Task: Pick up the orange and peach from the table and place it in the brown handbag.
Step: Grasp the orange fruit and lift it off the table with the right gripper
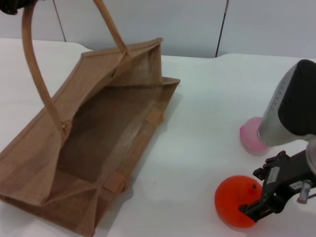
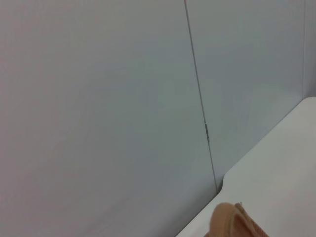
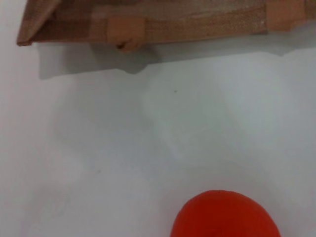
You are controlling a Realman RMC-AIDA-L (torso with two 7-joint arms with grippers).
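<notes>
The orange [image 1: 234, 200] lies on the white table [image 1: 197, 123] at the front right and also shows in the right wrist view [image 3: 224, 217]. My right gripper [image 1: 254, 192] is open at the orange's right side, its black fingers overlapping the fruit's edge, not closed on it. The pink peach [image 1: 251, 136] lies behind the orange, partly hidden by my right arm. The brown handbag [image 1: 94, 138] stands open on the left with nothing in it that I can see. My left gripper [image 1: 12, 5] is at the top left by the raised strap handle [image 1: 34, 69].
The bag's second handle [image 1: 111, 24] rises out of view. A grey wall [image 1: 197, 24] runs behind the table. The bag's near wall shows in the right wrist view [image 3: 163, 22]. Bare tabletop lies between the bag and the fruit.
</notes>
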